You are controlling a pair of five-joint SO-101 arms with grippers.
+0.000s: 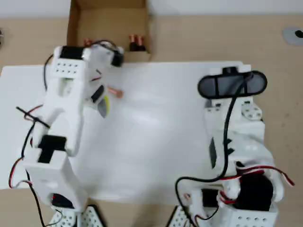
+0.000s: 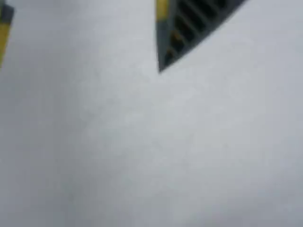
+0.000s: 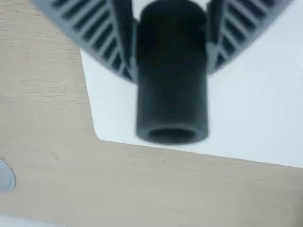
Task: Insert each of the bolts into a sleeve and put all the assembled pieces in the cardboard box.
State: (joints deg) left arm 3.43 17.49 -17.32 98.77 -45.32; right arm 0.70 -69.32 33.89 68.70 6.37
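Note:
A black sleeve (image 3: 172, 109) is clamped between the ribbed fingers of my right gripper (image 3: 171, 73), its open end facing the mat's edge and the wooden table. The right arm (image 1: 236, 142) stands at the right of the white mat (image 1: 156, 142). My left gripper (image 1: 102, 101) hangs low over the mat, open, with its fingers (image 2: 189, 23) wide apart and nothing between them. A copper bolt (image 1: 115, 92) lies on the mat just beside it. The cardboard box (image 1: 75, 23) at the back holds an assembled piece (image 1: 137, 42); another copper piece (image 1: 87, 42) peeks out behind the left arm.
A grey round disc (image 1: 292, 35) lies on the wooden table at the far right, and a grey disc (image 3: 4, 176) also shows past the mat's edge. Cables trail from both arms. The mat's middle is bare.

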